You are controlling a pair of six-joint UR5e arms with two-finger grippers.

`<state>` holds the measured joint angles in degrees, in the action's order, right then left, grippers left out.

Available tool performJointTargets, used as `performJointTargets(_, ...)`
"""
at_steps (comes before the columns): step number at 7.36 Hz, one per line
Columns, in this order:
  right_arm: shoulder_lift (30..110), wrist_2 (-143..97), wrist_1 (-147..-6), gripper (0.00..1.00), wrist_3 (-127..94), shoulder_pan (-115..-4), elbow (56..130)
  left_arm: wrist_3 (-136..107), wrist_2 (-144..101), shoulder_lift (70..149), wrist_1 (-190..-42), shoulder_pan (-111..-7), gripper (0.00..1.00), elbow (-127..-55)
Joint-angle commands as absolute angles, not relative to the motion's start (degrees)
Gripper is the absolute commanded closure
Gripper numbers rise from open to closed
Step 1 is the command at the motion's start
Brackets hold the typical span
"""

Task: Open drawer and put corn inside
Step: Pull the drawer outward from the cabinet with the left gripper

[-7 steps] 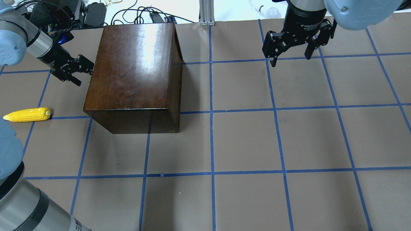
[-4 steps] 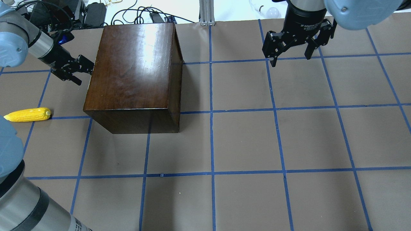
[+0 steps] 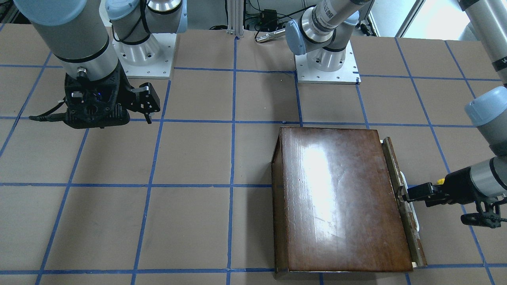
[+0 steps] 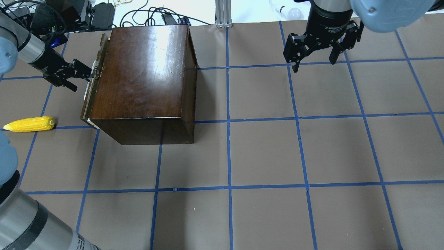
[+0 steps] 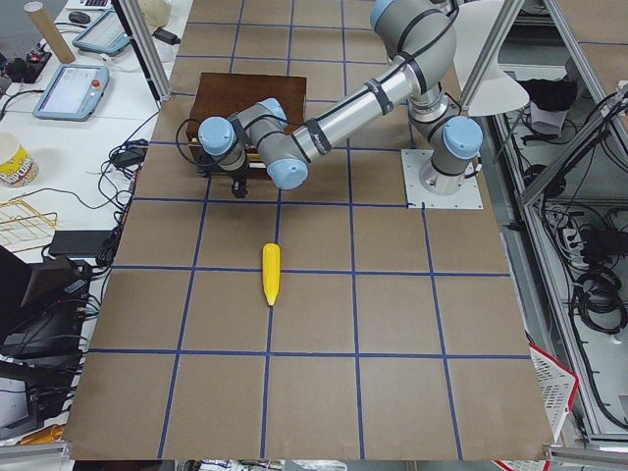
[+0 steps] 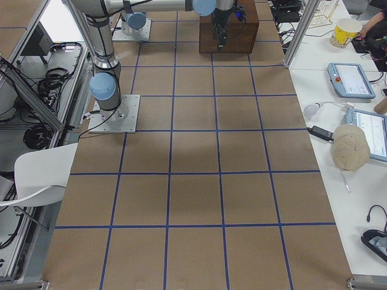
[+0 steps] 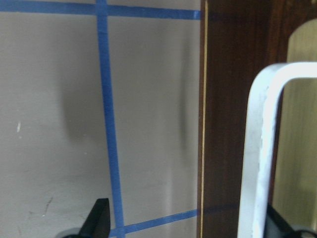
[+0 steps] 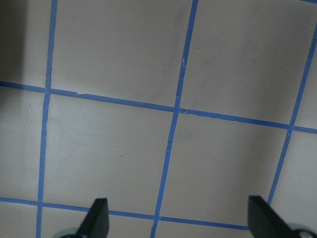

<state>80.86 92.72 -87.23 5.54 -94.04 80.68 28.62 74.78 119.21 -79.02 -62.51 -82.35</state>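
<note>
The dark-brown box (image 4: 145, 73) stands at the table's back left. Its drawer (image 4: 91, 92) is out by a narrow gap, and its worn front panel (image 3: 398, 174) stands just off the box. My left gripper (image 4: 83, 78) is open at the drawer's pale metal handle (image 7: 257, 148). In the left wrist view the handle lies between the spread fingers, close to one fingertip (image 7: 277, 223). The yellow corn (image 4: 30, 124) lies on the table left of the box, apart from the drawer. My right gripper (image 4: 315, 66) hangs open and empty at the back right.
Cables and power bricks (image 4: 100, 14) lie just behind the box. An aluminium post (image 4: 223, 14) stands at the back edge. The brown, blue-taped table (image 4: 263, 156) stretches to the front and right.
The drawer front has come out of the box toward the left. My left gripper has moved left with the handle. The right arm and the corn have stayed put.
</note>
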Motion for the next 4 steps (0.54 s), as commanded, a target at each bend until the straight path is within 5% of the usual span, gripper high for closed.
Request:
performJointTargets(1,80.86,92.72,-87.19,0.0,5.54,-94.04,80.68,28.74,74.79,119.18,-79.01,-62.14,0.0,-82.18)
performJointTargets(4,80.86,92.72,-87.19,0.0,5.54,-94.04,80.68,29.0,74.88,119.35,-79.01,-60.38,0.0,-82.18)
